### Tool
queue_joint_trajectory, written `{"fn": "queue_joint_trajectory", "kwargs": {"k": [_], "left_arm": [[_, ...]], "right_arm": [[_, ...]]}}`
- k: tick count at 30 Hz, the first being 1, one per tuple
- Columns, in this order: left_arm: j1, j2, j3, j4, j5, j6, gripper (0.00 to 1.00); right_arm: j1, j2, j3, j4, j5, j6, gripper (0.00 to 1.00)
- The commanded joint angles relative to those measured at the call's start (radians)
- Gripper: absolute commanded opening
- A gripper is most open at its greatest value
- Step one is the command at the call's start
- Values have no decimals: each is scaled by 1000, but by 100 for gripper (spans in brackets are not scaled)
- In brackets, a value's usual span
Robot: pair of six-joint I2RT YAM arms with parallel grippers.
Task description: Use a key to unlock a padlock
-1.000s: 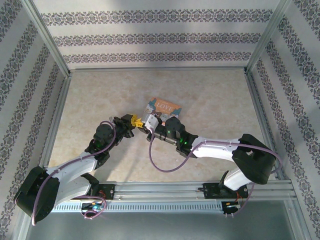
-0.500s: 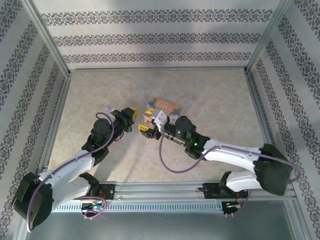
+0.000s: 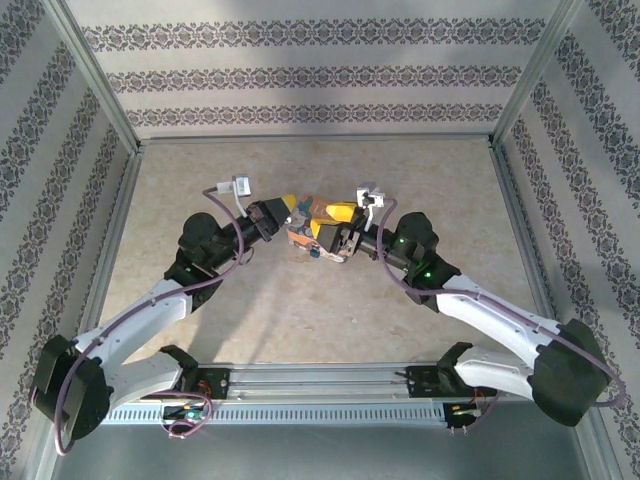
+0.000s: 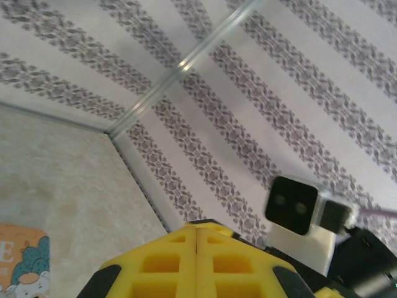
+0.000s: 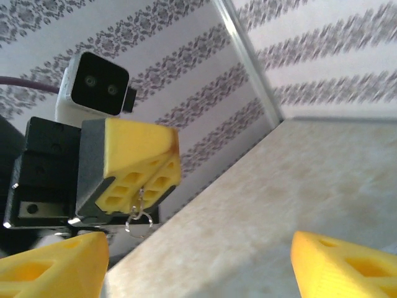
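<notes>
Overhead, the two arms meet near the middle of the counter (image 3: 200, 190), their tips facing each other by a bear-print box (image 3: 318, 208); the left pincer (image 3: 287, 208) sits just left of the box and the right pincer's fingers are over it.

Seen from the right wrist, the left pincer (image 5: 146, 180) has its yellow fingers pressed together, and the key (image 5: 138, 217), a slim grey piece on a thin wire ring, hangs from between their tips; it dangles just under them, above the counter (image 5: 310, 180). The left wrist view agrees; the two yellow fingers (image 4: 161, 261) meet along one seam, with a corner of the box (image 4: 22, 261) at the left edge and striped wall (image 4: 248, 93) beyond.

The right pincer (image 5: 200, 242) is spread wide; its fingertips (image 5: 68, 261) stand at the left and right of its own view with bare counter between them, and the key hangs up and to the right of the left fingertip, apart from it.

From above, I cannot make out the padlock.
</notes>
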Motion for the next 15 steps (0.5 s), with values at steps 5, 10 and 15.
{"fn": "queue_joint_trajectory", "kwargs": {"k": [5, 10, 15], "left_arm": [[-5, 82, 62, 238, 157, 17, 0], [-5, 87, 54, 248, 135, 10, 0], [-4, 99, 49, 273, 138, -7, 0]], "right_arm": [[18, 92, 51, 226, -217, 223, 65], [19, 135, 43, 305, -219, 263, 57], [18, 156, 52, 325, -215, 278, 53]]}}
